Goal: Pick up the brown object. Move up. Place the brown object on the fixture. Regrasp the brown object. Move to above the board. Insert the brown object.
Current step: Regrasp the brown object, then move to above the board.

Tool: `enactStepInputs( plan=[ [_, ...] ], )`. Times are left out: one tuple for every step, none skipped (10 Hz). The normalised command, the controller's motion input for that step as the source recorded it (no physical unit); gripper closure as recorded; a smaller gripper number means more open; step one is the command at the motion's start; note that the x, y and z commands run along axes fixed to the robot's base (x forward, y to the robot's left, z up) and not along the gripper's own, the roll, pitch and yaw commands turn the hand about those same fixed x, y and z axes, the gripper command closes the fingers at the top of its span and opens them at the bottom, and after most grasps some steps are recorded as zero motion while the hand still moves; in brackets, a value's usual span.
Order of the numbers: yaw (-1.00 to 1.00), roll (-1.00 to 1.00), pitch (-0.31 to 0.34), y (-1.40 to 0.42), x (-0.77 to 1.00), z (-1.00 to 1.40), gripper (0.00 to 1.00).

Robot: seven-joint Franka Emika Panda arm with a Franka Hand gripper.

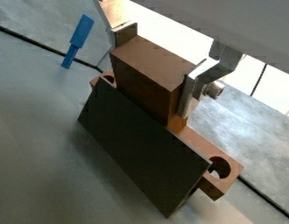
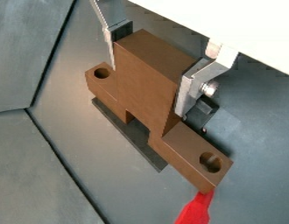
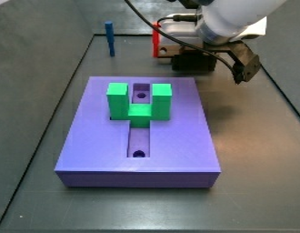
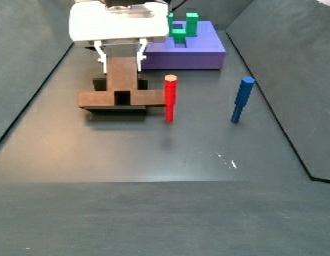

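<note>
Resting on the fixture (image 1: 135, 162), the brown object (image 2: 153, 92) lies across its ledge with a round hole at each end, its raised middle block between the fingers (image 2: 196, 86) of the gripper (image 4: 118, 52), whose plates stand against the block's sides. Beside them stand a red peg (image 4: 169, 97) and a blue peg (image 4: 243, 99); the board (image 3: 140, 127) with its green block (image 3: 138, 100) lies well apart.
</note>
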Motion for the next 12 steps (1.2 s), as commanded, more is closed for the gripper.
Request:
enactStepInputs(
  plan=[
    [0.0, 0.0, 0.0, 0.0, 0.0, 0.0, 1.0],
    [0.0, 0.0, 0.0, 0.0, 0.0, 0.0, 1.0],
    [0.0, 0.0, 0.0, 0.0, 0.0, 0.0, 1.0],
    [0.0, 0.0, 0.0, 0.0, 0.0, 0.0, 1.0],
    [0.0, 0.0, 0.0, 0.0, 0.0, 0.0, 1.0],
    [0.0, 0.0, 0.0, 0.0, 0.0, 0.0, 1.0],
    [0.0, 0.0, 0.0, 0.0, 0.0, 0.0, 1.0],
    [0.0, 0.0, 0.0, 0.0, 0.0, 1.4, 1.0],
    [-0.04, 0.0, -0.005, -0.01, 0.01, 1.4, 1.0],
    [-0.06, -0.06, 0.003, -0.03, -0.02, 1.4, 1.0],
    [-0.04, -0.03, 0.028, -0.01, -0.01, 1.4, 1.0],
    [-0.03, 0.0, 0.082, -0.03, 0.01, 1.4, 1.0]
  ],
)
